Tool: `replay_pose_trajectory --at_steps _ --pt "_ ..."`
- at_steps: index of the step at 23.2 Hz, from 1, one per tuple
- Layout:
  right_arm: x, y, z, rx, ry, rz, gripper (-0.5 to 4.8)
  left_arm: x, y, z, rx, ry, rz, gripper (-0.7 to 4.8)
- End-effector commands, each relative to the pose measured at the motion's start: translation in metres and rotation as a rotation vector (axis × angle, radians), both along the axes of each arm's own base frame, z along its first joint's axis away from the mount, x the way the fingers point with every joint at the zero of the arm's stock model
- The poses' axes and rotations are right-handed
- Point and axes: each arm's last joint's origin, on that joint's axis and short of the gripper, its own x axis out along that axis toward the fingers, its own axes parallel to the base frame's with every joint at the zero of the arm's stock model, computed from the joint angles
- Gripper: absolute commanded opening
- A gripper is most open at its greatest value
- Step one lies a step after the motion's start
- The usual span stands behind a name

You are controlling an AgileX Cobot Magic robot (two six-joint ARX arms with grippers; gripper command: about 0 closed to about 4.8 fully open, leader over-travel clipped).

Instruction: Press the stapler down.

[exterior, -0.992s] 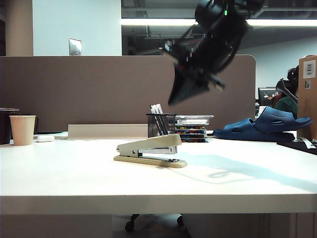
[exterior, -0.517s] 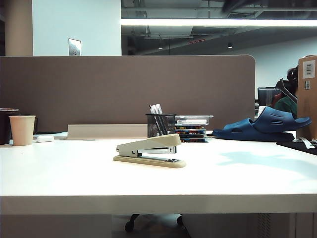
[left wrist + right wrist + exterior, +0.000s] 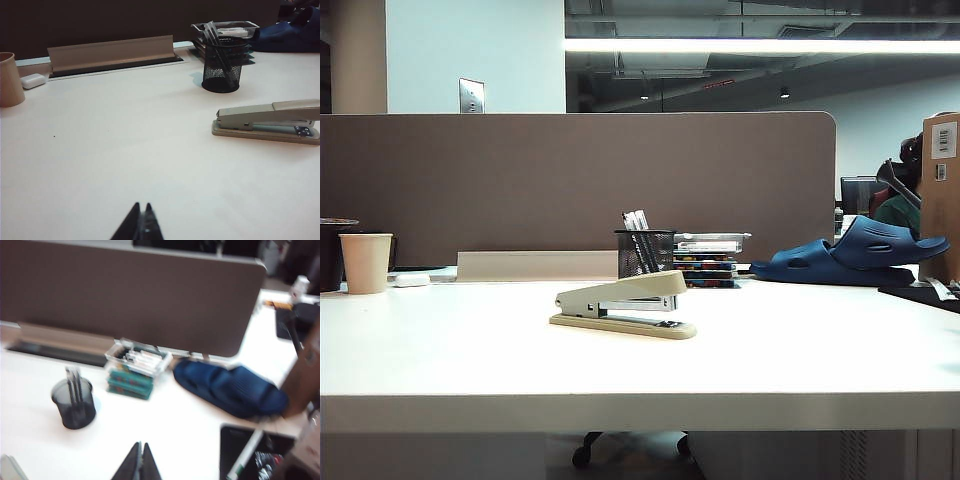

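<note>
Left claw [image 3: 141, 220] closed, low over table, stapler [image 3: 267, 121] well apart; right claw [image 3: 140, 460] closed, high above it.

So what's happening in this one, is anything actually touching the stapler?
Nothing is touching it. The stapler sits alone on the white table, its top arm raised, not pressed. Neither arm appears in the exterior view. The left gripper is shut, low over bare table, off to one side of the stapler. The right gripper is also shut, up high, looking down on the mesh pen cup and a blue slipper.
</note>
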Motion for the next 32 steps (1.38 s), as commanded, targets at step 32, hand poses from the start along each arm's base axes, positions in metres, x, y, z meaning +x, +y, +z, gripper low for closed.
replay_pose_trajectory --at_steps 32 --pt "-0.096 -0.007 -0.257 0.065 -0.375 -0.162 -0.09 0.000 0.004 0.024 -0.020 -0.247 0.124 -0.05"
